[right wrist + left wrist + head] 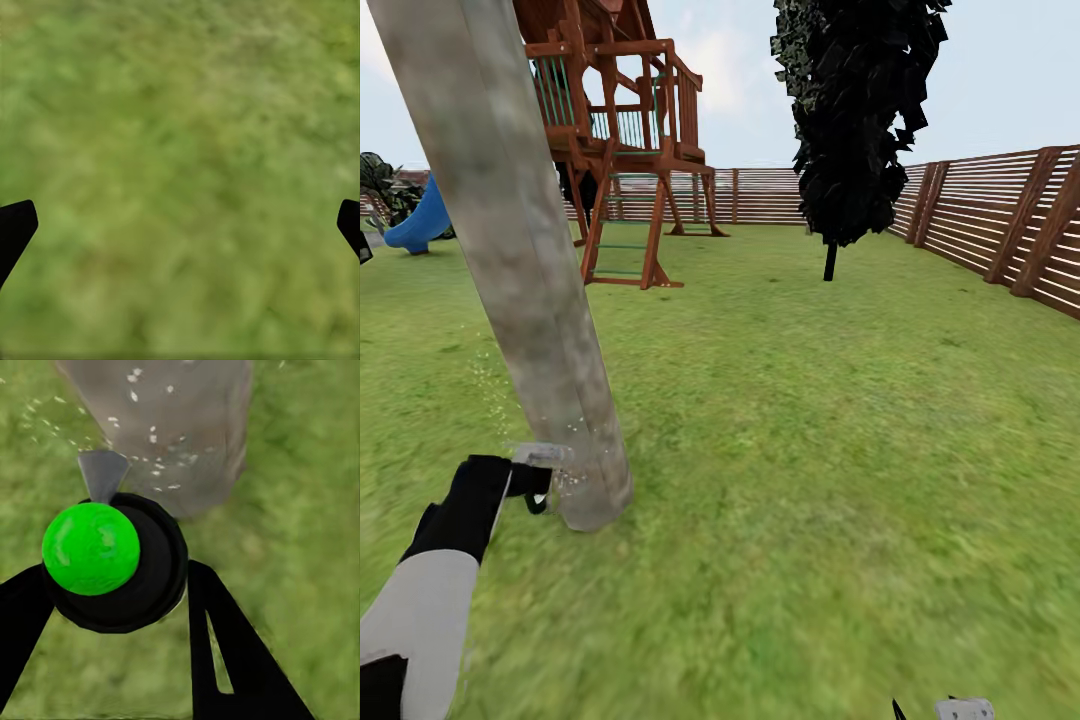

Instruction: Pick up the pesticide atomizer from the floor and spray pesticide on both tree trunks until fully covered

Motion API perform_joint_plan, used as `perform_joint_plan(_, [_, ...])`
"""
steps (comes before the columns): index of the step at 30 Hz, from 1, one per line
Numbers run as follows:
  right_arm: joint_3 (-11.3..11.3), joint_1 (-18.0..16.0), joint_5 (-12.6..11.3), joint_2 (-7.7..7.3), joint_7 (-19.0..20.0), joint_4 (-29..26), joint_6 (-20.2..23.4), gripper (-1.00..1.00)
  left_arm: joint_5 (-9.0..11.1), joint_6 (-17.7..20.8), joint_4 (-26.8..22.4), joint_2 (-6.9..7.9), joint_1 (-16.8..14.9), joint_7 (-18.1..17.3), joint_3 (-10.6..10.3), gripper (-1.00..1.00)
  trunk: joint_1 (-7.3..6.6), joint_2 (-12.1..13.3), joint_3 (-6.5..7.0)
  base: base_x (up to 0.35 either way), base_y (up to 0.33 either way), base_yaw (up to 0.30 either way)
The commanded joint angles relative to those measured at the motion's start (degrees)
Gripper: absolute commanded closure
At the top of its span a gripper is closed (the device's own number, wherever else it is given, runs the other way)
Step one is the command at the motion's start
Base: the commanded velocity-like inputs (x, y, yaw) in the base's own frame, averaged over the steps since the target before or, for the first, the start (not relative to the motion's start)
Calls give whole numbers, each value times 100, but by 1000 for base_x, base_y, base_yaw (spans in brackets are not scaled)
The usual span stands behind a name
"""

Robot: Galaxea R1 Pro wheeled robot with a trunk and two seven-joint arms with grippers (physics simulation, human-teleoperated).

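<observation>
Your left gripper (112,607) is grasping the pesticide atomizer (112,562), misting the tree trunk (530,290) base; try sweeping upward. Right gripper (180,225) is hanging released over grass (180,112).

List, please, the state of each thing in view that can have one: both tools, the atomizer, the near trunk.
left tool: shut on the pesticide atomizer, low beside the trunk base
pesticide atomizer: held, nozzle toward the trunk, droplets in the air
right tool: open, holding nothing, over grass
tree trunk: standing, whitish specks near its base
</observation>
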Motion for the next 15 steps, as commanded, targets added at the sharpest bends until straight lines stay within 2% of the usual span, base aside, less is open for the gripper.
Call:
perform_joint_plan(1, [0, -2, 0, 0, 0, 0, 0, -100, 56, 34, -9, 208, -3, -60, 7, 100, 0, 0, 0, 0, 0, 0])
perform_joint_plan(2, [0, -2, 0, 0, 0, 0, 0, -100, 50, 50, -21, 368, -11, -316, 1, 100, 0, 0, 0, 0, 0, 0])
perform_joint_plan(3, [0, -1, 0, 0, 0, 0, 0, -100, 41, 58, -87, 371, -14, -558, -10, 100, 0, 0, 0, 0, 0, 0])
perform_joint_plan(4, [0, -3, 0, 0, 0, 0, 0, -100, 42, 66, -209, 349, -15, -689, -59, 100, 0, 0, 0, 0, 0, 0])
perform_joint_plan(6, [0, -2, 0, 0, 0, 0, 0, -100, 46, 163, -443, 202, -15, -781, -298, 100, 0, 0, 0, 0, 0, 0])
perform_joint_plan(7, [0, -1, 0, 0, 0, 0, 0, -100, 46, 438, -655, 120, -15, -811, -454, 100, 0, 0, 0, 0, 0, 0])
perform_joint_plan(9, [0, 1, 0, 0, 0, 0, 0, -100, 45, 755, -880, 196, -20, -892, -513, 100, 0, 0, 0, 0, 0, 0])
perform_joint_plan(11, [0, -3, 0, 0, 0, 0, 0, -100, 48, 835, -940, 597, -66, -1180, -511, 100, 0, 0, 0, 0, 0, 0])
perform_joint_plan(12, [0, -4, 0, 0, 0, 0, 0, -100, 47, 859, -957, 818, -123, -1510, -514, 100, 0, 0, 0, 0, 0, 0])
perform_joint_plan(14, [0, -3, 0, 0, 0, 0, 0, -100, 51, 884, -1054, 760, -177, -1665, -563, 100, 0, 0, 0, 0, 0, 0])
perform_joint_plan(15, [0, -1, 0, 0, 0, 0, 0, -100, 49, 963, -1226, 597, -185, -1685, -577, 100, 0, 0, 0, 0, 0, 0])
